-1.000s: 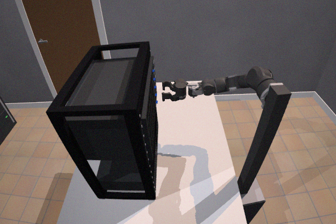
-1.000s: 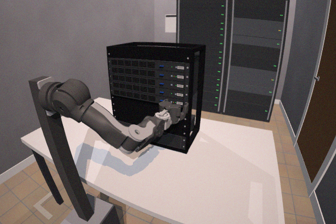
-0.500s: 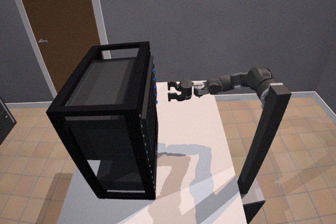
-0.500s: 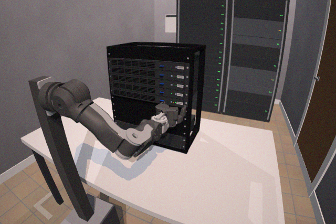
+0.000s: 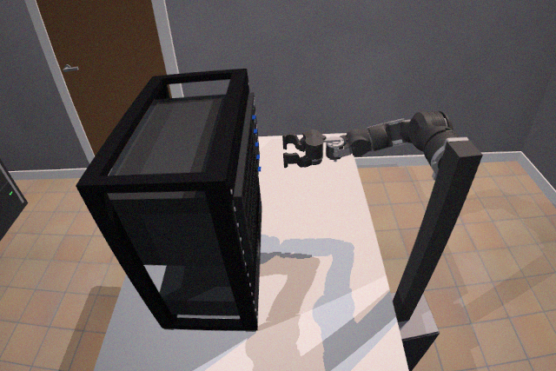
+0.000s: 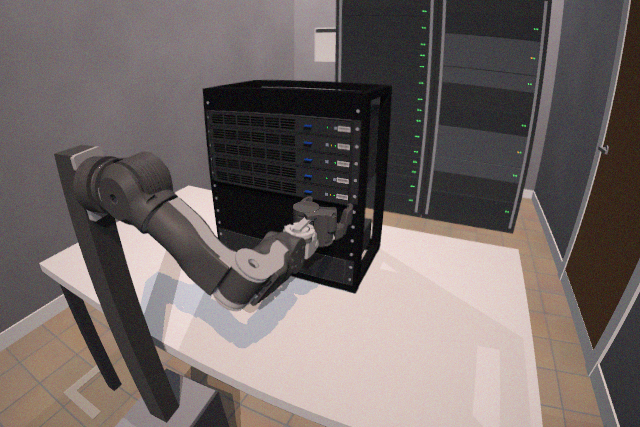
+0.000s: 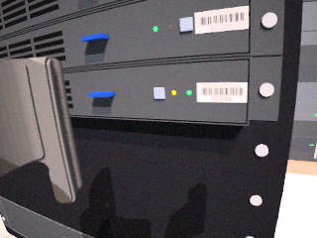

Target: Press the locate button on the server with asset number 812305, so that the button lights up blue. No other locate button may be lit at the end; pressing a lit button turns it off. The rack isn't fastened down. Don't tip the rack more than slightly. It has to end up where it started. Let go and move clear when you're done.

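A black open-frame rack (image 6: 294, 174) stands on the white table and holds several servers stacked in its upper half. In the wrist view I see the two lowest servers. The bottom one has a pale unlit square button (image 7: 158, 92), yellow and green lights, and a barcode label (image 7: 222, 92). The one above has an unlit button (image 7: 185, 24) and its label (image 7: 221, 19). The label numbers are too blurred to read. My gripper (image 5: 287, 150) is open and empty, a short way in front of the rack face, at the height of the lowest server (image 6: 330, 196). One finger (image 7: 45, 129) fills the wrist view's left.
Blue pull tabs (image 7: 101, 93) sit left of the buttons. Tall server cabinets (image 6: 439, 102) stand behind the table. A brown door (image 5: 94, 35) is in the wall. The arm's post (image 5: 440, 228) stands at the table's edge.
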Motion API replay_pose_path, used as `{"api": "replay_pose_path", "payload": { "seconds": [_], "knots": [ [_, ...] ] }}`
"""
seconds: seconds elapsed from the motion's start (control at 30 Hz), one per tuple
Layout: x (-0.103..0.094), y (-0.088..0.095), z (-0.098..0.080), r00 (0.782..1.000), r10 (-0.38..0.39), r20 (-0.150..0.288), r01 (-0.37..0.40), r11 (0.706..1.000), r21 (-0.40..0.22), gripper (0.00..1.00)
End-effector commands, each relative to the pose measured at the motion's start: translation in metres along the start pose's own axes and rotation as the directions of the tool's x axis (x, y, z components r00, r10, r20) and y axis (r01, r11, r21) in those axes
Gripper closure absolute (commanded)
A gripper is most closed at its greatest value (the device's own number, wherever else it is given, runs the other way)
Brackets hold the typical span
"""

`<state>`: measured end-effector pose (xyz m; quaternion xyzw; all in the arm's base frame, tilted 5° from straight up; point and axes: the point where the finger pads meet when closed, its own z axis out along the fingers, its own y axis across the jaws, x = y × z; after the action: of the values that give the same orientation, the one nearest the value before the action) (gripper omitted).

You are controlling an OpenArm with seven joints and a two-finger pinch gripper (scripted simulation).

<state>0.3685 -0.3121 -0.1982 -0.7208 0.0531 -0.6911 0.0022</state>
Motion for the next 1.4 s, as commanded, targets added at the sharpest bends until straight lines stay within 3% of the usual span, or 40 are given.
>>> {"api": "replay_pose_path", "payload": {
  "seconds": [0.0, 0.83, 1.37],
  "knots": [
    [0.005, 0.002, 0.0, 1.0, -0.002, -0.012, 0.002, 1.0, -0.006, 0.4],
    [0.046, 0.002, 0.0, 1.0, -0.002, -0.012, 0.002, 1.0, -0.006, 0.4],
    [0.049, 0.002, 0.01, 1.0, -0.002, -0.012, 0.002, 1.0, -0.006, 0.4]
  ]
}}
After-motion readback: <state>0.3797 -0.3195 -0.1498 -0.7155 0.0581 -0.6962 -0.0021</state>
